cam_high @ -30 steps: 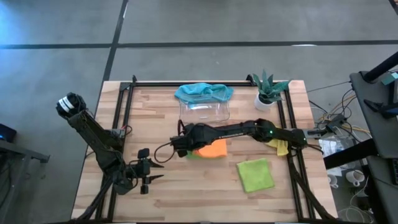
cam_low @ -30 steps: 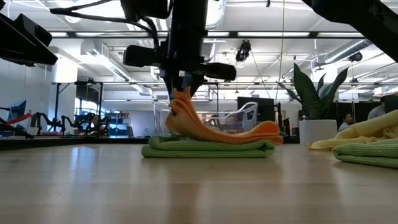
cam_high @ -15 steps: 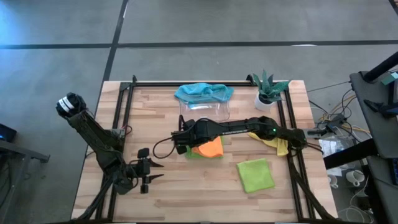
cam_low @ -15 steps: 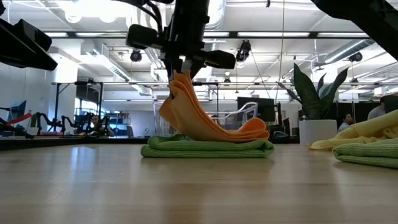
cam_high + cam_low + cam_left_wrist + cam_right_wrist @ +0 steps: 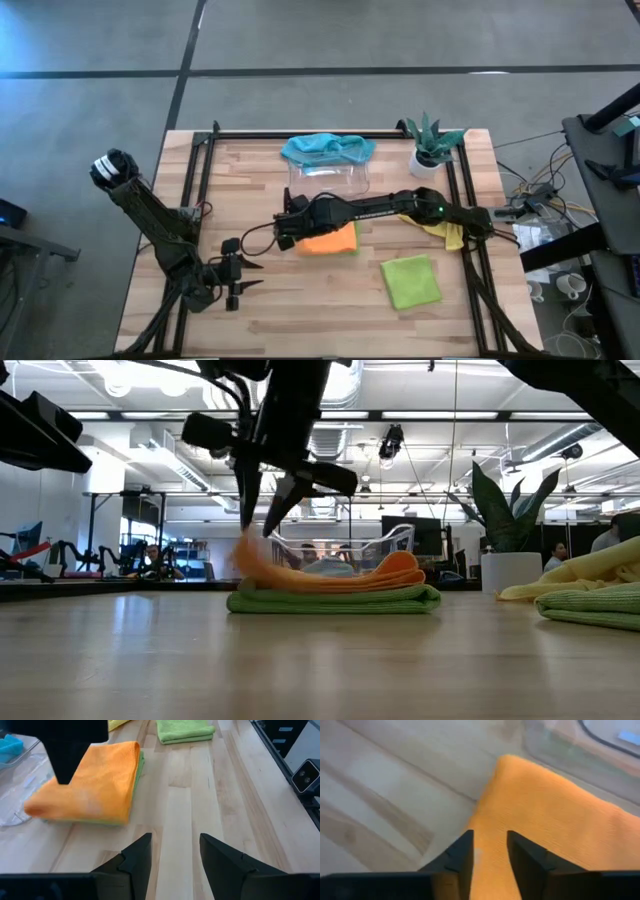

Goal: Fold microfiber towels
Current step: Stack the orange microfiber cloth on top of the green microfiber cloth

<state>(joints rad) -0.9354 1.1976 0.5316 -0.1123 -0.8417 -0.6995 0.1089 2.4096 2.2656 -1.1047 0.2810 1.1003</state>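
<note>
Free space in front, crowded at the back and the right

The wooden table (image 5: 300,310) is bare along its front and in its left half, apart from the left gripper (image 5: 250,277) hovering still near the front left. In the middle, the right gripper (image 5: 268,510) hangs with fingers apart just above the orange towel (image 5: 330,240), its arm crossing from the right. Behind them stand the clear tray (image 5: 330,178) and the plant (image 5: 432,145); a folded green towel (image 5: 410,281) lies front right.
</note>
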